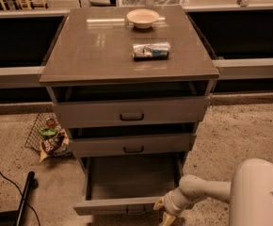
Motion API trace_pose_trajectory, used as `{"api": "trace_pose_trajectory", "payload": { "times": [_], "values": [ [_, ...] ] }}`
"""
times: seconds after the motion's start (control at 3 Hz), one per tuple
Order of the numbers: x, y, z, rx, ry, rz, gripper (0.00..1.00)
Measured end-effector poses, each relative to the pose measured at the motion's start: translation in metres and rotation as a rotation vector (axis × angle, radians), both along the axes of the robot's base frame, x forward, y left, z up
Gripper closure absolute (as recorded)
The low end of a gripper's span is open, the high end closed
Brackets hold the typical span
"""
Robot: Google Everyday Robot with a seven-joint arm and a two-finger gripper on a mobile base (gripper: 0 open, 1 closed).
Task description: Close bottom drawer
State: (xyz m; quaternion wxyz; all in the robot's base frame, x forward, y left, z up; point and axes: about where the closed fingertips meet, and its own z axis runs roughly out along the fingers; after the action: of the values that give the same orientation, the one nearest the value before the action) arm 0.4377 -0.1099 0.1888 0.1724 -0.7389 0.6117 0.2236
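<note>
Holds the tan fingers [167,219] spread apart, clasping nothing, with the gripper [163,212] low at the right end of the bottom drawer [127,205] front, touching it or just beside it, on a pale arm [202,189] reaching in from the lower right. Finds that drawer pulled well out beneath the middle drawer [132,145] and top drawer [132,111], both slightly out. Shows a bowl [142,18] and a silver-and-blue can [150,50] lying on its side on the cabinet top [89,46], and a wire basket [35,133] of wrappers on the floor at left.
</note>
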Motion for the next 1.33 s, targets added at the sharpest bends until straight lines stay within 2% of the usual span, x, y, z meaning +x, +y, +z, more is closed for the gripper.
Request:
{"api": "trace_pose_trajectory", "payload": {
  "times": [0.33,0.67,1.0,1.33],
  "values": [
    [0.0,0.0,0.0,0.0,0.0,0.0,0.0],
    [0.0,0.0,0.0,0.0,0.0,0.0,0.0],
    [0.015,-0.005,-0.01,-0.013,-0.018,-0.011,0.19],
    [0.046,-0.013,-0.014,-0.03,-0.067,-0.017,0.42]
  ]
}}
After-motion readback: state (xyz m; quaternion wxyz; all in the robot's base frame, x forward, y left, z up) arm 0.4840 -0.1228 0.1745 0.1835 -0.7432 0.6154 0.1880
